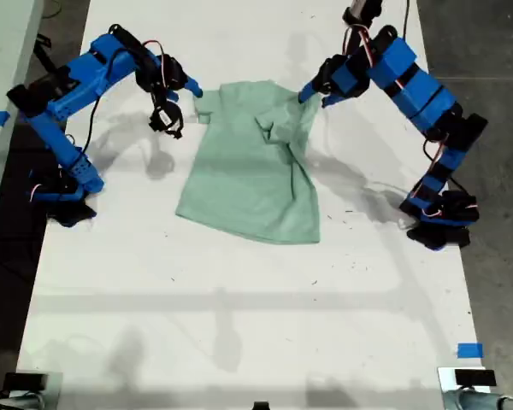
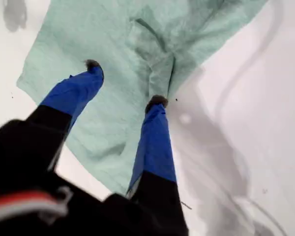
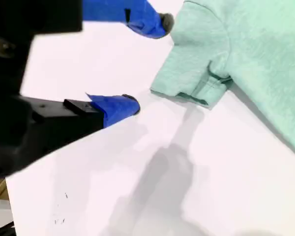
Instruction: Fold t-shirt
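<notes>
Near edge of the bench (image 1: pixel 239 342), as the exterior view shows it: bare white top, faint scuffs, a black fitting at each near corner and a scrap of blue tape (image 1: pixel 469 350) by the near corner on the exterior view's right. Past mid-bench lies the shirt (image 1: pixel 252 184), pale mint, mostly flat, hem toward the near edge, collar toward the far edge. Its side on the exterior view's right is rumpled, with a ridge of cloth running up toward the sleeve there. My first gripper (image 2: pixel 123 83) hangs over that rumpled part, jaws apart, both tips above cloth; one fingertip (image 2: pixel 156 102) sits at a raised fold, contact not certain. In the exterior view this gripper (image 1: pixel 312 96) reaches in from the arm based at the bench edge on the exterior view's right. My second gripper (image 3: pixel 147 64) is open too, beside the other sleeve (image 3: pixel 196 81), which lies flat with its hem turned slightly; one tip near the sleeve's edge, the other over bare bench, nothing between the jaws. Exterior view places it (image 1: pixel 192 92) at the shirt's far corner on that view's left, a loop of black cable (image 1: pixel 165 115) dangling beneath the arm.
</notes>
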Robot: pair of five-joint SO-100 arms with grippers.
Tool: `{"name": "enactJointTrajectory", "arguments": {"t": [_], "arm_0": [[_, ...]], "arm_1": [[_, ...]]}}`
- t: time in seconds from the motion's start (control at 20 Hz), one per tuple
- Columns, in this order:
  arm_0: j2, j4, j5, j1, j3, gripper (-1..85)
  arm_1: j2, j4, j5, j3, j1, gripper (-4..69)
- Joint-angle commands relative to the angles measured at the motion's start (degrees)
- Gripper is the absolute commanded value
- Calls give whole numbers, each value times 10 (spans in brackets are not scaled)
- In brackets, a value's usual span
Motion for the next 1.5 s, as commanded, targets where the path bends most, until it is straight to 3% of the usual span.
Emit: {"name": "enactJointTrajectory", "arguments": {"t": [0.0, 0.15, 0.4, 0.8, 1.0, 1.2, 1.45], "arm_0": [[-74, 33, 11, -15, -132, 270], [-155, 58, 18, -29, -221, 270], [-239, 36, 18, -53, -262, 270], [-377, 60, 4, -54, -388, 259], [-388, 85, -3, -69, -390, 184], [-395, 105, 3, -83, -393, 0], [-396, 120, 8, -90, -393, 0]], "arm_1": [[80, -7, 7, 29, -12, 225], [125, -18, 11, 83, -13, 223], [186, -32, 12, 142, -15, 219], [247, -61, 23, 229, -22, 216], [277, -72, 28, 263, -22, 215], [295, -77, 32, 279, -23, 211], [326, -79, 37, 303, -24, 207]]}}
